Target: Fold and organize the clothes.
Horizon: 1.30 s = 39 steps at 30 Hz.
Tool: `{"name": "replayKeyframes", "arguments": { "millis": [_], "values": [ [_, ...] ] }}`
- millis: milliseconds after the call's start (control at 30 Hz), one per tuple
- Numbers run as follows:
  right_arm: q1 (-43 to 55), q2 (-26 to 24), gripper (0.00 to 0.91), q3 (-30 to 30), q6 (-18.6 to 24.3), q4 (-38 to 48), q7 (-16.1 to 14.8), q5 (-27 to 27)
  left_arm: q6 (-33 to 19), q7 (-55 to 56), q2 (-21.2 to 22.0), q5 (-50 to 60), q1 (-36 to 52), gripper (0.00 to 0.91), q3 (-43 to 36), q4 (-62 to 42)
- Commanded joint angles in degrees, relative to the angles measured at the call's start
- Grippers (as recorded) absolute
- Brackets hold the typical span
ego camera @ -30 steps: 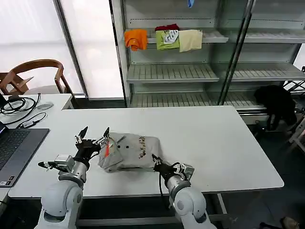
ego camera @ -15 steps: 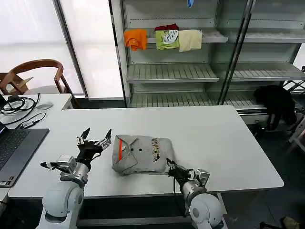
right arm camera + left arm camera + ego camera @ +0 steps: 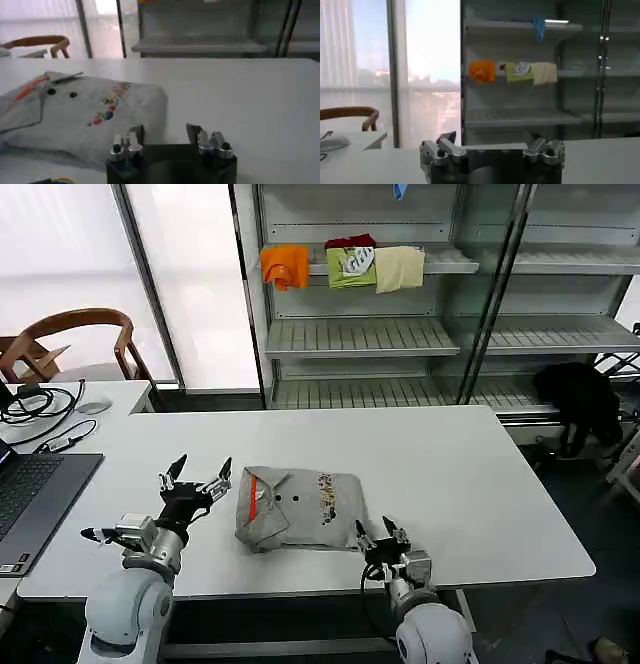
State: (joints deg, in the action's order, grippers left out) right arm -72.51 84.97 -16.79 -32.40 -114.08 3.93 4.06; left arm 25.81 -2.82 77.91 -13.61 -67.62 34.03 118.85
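Grey cotton, folded into a compact bundle, the shirt [image 3: 297, 508] lay on the white table [image 3: 480, 484] near its front edge, orange-red neck strip and two dark buttons facing up, the small multicoloured print across its middle; it served as the landmark for everything else. A second before, the shirt had sat a little further toward the robot's left with both grippers at its edges; half a second before it had already slid to its present spot, and it had not shifted since. The left gripper [image 3: 196, 473] stood just beside the shirt's collar end, apart from the cloth, fingers spread wide and holding nothing; the right gripper [image 3: 378, 532] had drawn back from the shirt's near right corner and sat just off it, its fingers parted and empty too. In the right wrist view the shirt [image 3: 85, 117] rested clear ahead of the parted fingers, untouched. Well behind the shirt, the shelving [image 3: 360, 334] carried orange, green, red and cream folded garments. By my judgement both releases meant the fold was finished; carrying the bundle off looked like the remaining work.
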Motion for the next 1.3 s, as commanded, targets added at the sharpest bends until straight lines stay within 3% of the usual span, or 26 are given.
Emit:
{"name": "replayKeyframes", "arguments": {
  "millis": [33, 467, 600, 700, 900, 933, 1033, 1167, 1300],
  "values": [
    [-1.50, 0.16, 0.907, 0.06, -0.24, -0.20, -2.91, -14.57, -0.01, -0.03, 0.21, -0.02, -0.08, 0.907, -0.05, -0.01],
    [0.43, -1.77, 0.907, -5.31, 5.13, -6.07, -1.66, -10.29, -0.13, -0.03, 0.10, -4.38, -0.64, 0.907, 1.82, 0.93],
    [4.23, -5.72, 0.907, -9.90, 2.08, -6.08, -1.87, -9.04, 0.10, -0.08, -0.40, -5.91, -0.53, 0.907, 2.86, 0.58],
    [6.41, -7.93, 0.907, -11.70, -0.25, -4.98, -3.87, -9.24, 0.19, -0.44, -0.90, -6.34, -0.89, 0.907, 3.29, 0.14],
    [7.93, -9.84, 0.907, -13.89, -0.57, -3.60, -7.59, -9.41, 0.27, -2.73, -2.14, -6.88, -2.56, 0.907, 4.22, -1.37],
    [7.84, -10.38, 0.907, -14.32, -0.69, -3.53, -9.40, -9.98, -0.25, -3.58, -2.55, -6.97, -3.38, 0.907, 4.16, -1.52],
    [7.80, -11.07, 0.907, -14.26, -0.70, -3.19, -11.04, -11.67, -2.75, -3.72, -2.91, -6.99, -4.54, 0.907, 3.79, -2.35],
    [7.73, -11.38, 0.907, -14.24, -0.67, -3.32, -11.09, -11.09, -1.30, -3.52, -2.99, -7.84, -4.49, 0.907, 4.05, -3.20],
    [7.85, -11.45, 0.907, -14.53, -0.72, -3.17, -9.26, -5.63, -1.36, -2.76, -3.26, -8.14, -4.44, 0.907, 3.62, -3.71]
  ]
}}
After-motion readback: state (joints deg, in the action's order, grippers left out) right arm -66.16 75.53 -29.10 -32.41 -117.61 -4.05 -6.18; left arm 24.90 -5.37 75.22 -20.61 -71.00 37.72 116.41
